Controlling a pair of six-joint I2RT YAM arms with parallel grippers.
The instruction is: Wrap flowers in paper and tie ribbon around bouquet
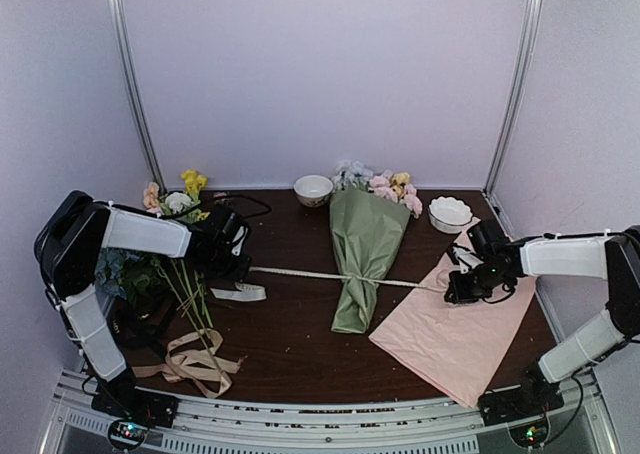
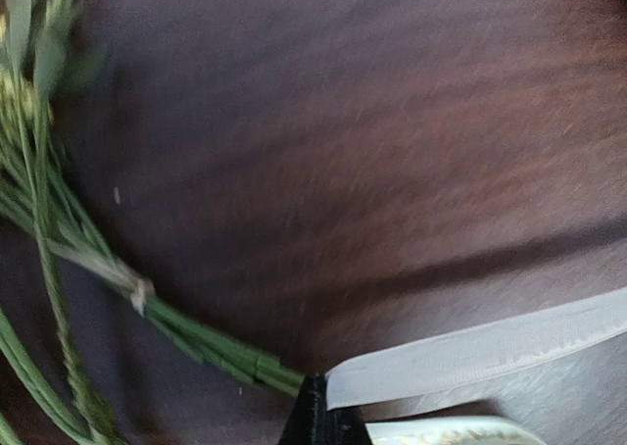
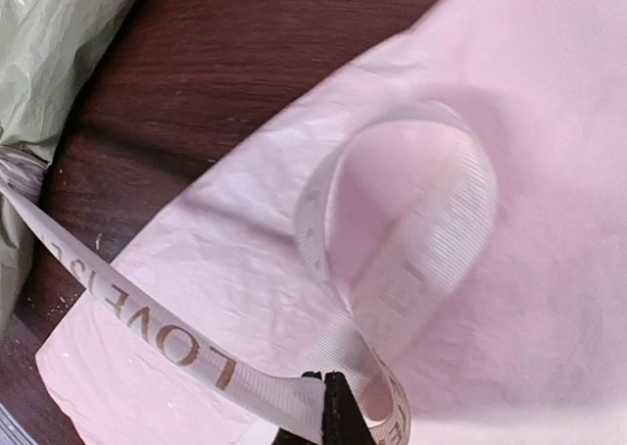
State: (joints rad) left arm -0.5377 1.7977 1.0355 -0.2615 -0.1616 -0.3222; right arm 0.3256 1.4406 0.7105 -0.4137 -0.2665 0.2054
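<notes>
Two arms of the same make: left arm (image 1: 145,232) and right arm (image 1: 565,256), each with white box-shaped shells over black joints. Black and rounded at the shoulders, black again at the wrists. Left hand (image 1: 233,254) and right hand (image 1: 462,292) black too, with narrow dark fingertips (image 2: 312,420) in the wrist views. Each fixed on a black base (image 1: 135,406), with small green and red lights (image 1: 127,435) just below. Thin black cable (image 1: 255,202) near the left wrist.

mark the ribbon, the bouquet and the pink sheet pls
ribbon (image 1: 300,273): top view, on the taut stretch left of the bouquet.
bouquet (image 1: 365,236): top view, on the olive paper of the cone's upper half.
pink sheet (image 1: 450,339): top view, on the sheet's bare middle.
</notes>
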